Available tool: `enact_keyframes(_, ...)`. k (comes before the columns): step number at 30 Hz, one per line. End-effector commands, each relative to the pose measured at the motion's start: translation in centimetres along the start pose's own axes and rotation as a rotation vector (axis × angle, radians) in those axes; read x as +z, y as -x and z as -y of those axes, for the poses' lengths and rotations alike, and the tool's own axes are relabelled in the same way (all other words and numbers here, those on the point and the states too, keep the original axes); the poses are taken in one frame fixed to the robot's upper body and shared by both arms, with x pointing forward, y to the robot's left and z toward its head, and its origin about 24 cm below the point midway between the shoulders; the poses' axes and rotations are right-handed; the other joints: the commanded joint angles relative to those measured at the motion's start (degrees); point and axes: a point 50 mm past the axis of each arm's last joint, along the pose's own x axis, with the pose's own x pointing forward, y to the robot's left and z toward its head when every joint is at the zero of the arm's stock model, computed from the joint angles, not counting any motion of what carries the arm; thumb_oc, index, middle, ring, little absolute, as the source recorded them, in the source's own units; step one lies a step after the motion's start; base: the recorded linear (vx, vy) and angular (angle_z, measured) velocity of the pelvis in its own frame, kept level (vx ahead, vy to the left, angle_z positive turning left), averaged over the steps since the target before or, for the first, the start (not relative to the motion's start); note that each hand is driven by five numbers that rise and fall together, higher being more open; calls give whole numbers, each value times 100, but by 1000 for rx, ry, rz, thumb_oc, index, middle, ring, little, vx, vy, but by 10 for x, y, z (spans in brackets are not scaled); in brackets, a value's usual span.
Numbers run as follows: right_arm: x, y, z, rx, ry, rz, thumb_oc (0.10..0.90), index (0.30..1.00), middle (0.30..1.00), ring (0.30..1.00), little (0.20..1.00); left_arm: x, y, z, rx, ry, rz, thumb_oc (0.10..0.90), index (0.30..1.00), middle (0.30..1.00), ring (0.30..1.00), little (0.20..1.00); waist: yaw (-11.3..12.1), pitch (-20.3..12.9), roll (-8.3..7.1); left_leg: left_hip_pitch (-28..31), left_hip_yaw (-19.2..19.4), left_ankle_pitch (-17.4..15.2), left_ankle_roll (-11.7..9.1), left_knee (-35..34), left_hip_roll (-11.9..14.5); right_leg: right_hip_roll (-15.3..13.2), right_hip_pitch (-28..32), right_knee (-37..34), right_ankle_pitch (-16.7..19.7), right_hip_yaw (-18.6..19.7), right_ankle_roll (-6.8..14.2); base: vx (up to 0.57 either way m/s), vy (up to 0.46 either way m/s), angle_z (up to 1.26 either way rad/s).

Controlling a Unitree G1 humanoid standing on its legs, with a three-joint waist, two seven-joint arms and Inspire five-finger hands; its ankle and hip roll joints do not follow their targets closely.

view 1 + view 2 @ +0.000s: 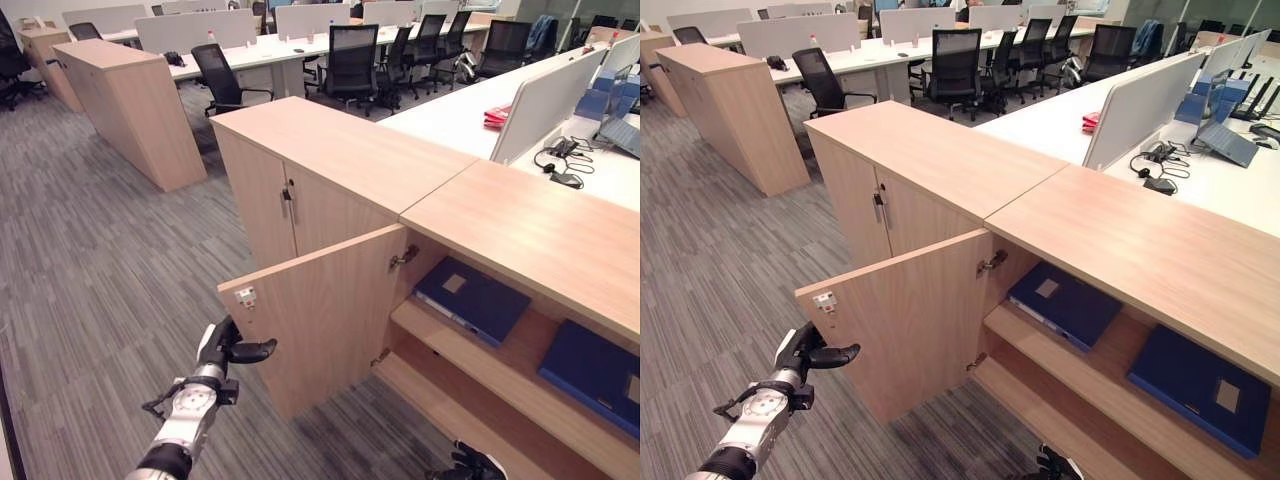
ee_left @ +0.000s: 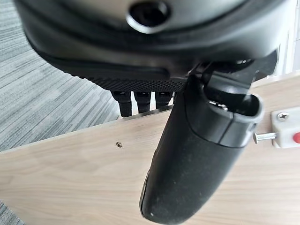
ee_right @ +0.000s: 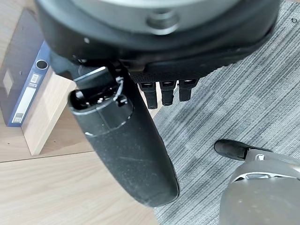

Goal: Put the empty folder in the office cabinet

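The office cabinet (image 1: 520,235) stands with its wooden door (image 1: 320,320) swung out towards me. On its upper shelf (image 1: 510,365) two blue folders lie flat: one (image 1: 472,300) just behind the door, the other (image 1: 590,370) further right. My left hand (image 1: 225,350) is at the door's free edge, its thumb (image 2: 197,154) straight over the inner face and its fingers (image 2: 140,101) reaching straight past the edge. My right hand (image 1: 470,465) hangs low in front of the lower shelf, relaxed and holding nothing. The right wrist view shows a folder (image 3: 23,79) on the shelf.
A second cabinet section (image 1: 330,150) with shut doors joins on the left. Another low cabinet (image 1: 130,100) stands further back across grey carpet (image 1: 90,270). Desks with dividers, office chairs (image 1: 350,60) and cables lie behind and to the right.
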Motion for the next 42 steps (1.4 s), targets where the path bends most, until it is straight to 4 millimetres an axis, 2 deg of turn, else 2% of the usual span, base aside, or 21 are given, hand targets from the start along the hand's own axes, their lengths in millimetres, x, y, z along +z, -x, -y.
enact_keyframes(1,40,-9,8,-15,2,128,800,900,900,900,900,90,-22,33,-187,-33,358,800,900,900,900,900,-123,-49,-25,224,6,-680,-215,-13,49,-326,269,359,-612,-112,580,2,42,1)
enact_keyframes(5,48,-10,8,-19,-20,147,800,900,900,900,900,89,-11,46,-288,-50,388,800,900,900,900,900,-76,18,-18,189,70,-682,-168,-13,33,-372,152,445,-572,-66,625,-1,59,-2)
enact_keyframes(10,65,-13,8,-24,-74,194,800,900,900,900,900,70,3,44,-355,-77,341,800,900,900,900,900,36,164,5,114,328,-692,-131,-13,42,-426,-88,506,-405,-86,714,-56,38,-19)
enact_keyframes(11,83,-14,8,-27,-134,252,800,900,900,900,900,60,9,41,-377,-95,317,800,900,900,900,900,81,259,17,3,523,-662,-135,-13,88,-475,-284,563,-280,-224,804,-119,2,-48)
enact_keyframes(13,103,-13,9,-26,-183,330,800,900,900,900,900,50,16,38,-406,-117,281,800,900,900,900,900,118,308,61,-151,669,-610,-143,-13,148,-538,-430,586,-223,-304,860,-141,-21,-68)
enact_keyframes(15,130,-10,11,-27,-188,421,800,900,900,900,900,48,22,32,-421,-134,275,800,900,900,900,900,186,454,162,-231,834,-562,-137,-13,248,-717,-661,947,-240,-562,891,-165,-45,-85)
enact_keyframes(17,164,-4,11,-27,-205,534,800,900,900,900,900,40,31,25,-441,-136,244,800,900,900,900,900,391,479,293,-262,1115,-614,-157,-13,401,-1076,-514,1185,-443,-1279,853,-119,-59,-86)
enact_keyframes(19,184,0,8,-12,-210,599,800,900,900,900,900,35,37,21,-458,-134,225,800,900,900,900,900,533,471,314,-259,1441,-594,-136,11,467,-1420,-424,1471,-454,-1720,815,-87,-68,-91)
enact_keyframes(22,205,7,18,-23,-213,674,800,900,900,900,900,34,47,17,-488,-117,221,800,900,900,900,900,637,395,235,-236,1728,-583,-117,39,418,-1612,-200,1505,-359,-1675,923,-39,-114,-94)
enact_keyframes(25,223,13,31,-60,-235,729,800,900,900,900,900,34,50,21,-502,-67,233,800,900,900,900,900,757,276,244,-334,1929,-466,-188,123,420,-1554,143,992,-390,-1774,1037,-65,-197,-51)
enact_keyframes(28,226,13,37,-81,-233,727,800,900,900,900,900,38,52,21,-496,-36,252,800,900,900,900,900,740,237,327,-289,2018,-385,-283,135,528,-1415,260,641,-409,-1674,996,-31,-216,-40)
enact_keyframes(30,223,12,40,-80,-249,717,800,900,900,900,900,43,52,22,-488,-15,275,800,900,900,900,900,650,232,405,-232,2084,-249,-405,138,672,-1229,342,412,-482,-1556,926,-45,-351,-42)
enact_keyframes(31,217,11,41,-80,-245,703,800,900,900,900,900,46,52,22,-477,22,293,800,900,900,900,900,526,236,494,-192,2127,-98,-526,148,827,-1051,388,285,-596,-1438,824,-34,-319,-30)
enact_keyframes(32,217,11,41,-80,-243,703,800,900,900,900,900,46,52,22,-477,23,293,800,900,900,900,900,523,240,506,-184,2129,-88,-540,146,843,-1034,397,277,-597,-1436,811,-58,-382,-40)
enact_keyframes(34,206,9,40,-78,-225,673,800,900,900,900,900,45,52,29,-477,70,296,800,900,900,900,900,322,263,638,-130,2212,146,-715,175,1090,-770,480,141,-747,-1296,654,-46,-305,-43)
enact_keyframes(35,206,9,40,-78,-224,673,800,900,900,900,900,45,52,29,-476,71,296,800,900,900,900,900,323,269,648,-120,2215,156,-729,173,1104,-754,490,133,-748,-1291,642,-32,-226,-38)
enact_keyframes(36,202,9,38,-70,-222,667,800,900,900,900,900,44,52,32,-474,90,293,800,900,900,900,900,230,275,706,-96,2264,219,-789,208,1200,-662,499,99,-810,-1221,588,-33,-242,-34)
enact_keyframes(38,193,7,36,-64,-198,644,800,900,900,900,900,43,52,42,-487,118,297,800,900,900,900,900,61,293,821,-34,2447,424,-960,313,1477,-455,509,53,-981,-1043,463,-31,-317,-46)
enact_keyframes(40,190,7,31,-48,-178,638,800,900,900,900,900,42,52,46,-491,135,294,800,900,900,900,900,-59,328,831,-21,2645,480,-1047,535,1670,-362,490,45,-1069,-938,398,5,-242,-56)
enact_keyframes(41,192,6,28,-37,-159,642,800,900,900,900,900,42,52,49,-493,147,297,800,900,900,900,900,-81,363,832,-30,2655,535,-1098,729,1766,-304,480,45,-1131,-853,380,36,-211,-78)
enact_keyframes(42,195,6,24,-29,-143,647,800,900,900,900,900,43,51,50,-484,156,300,800,900,900,900,900,-47,409,821,-83,2503,644,-1136,923,1802,-256,467,45,-1154,-753,358,43,-220,-92)
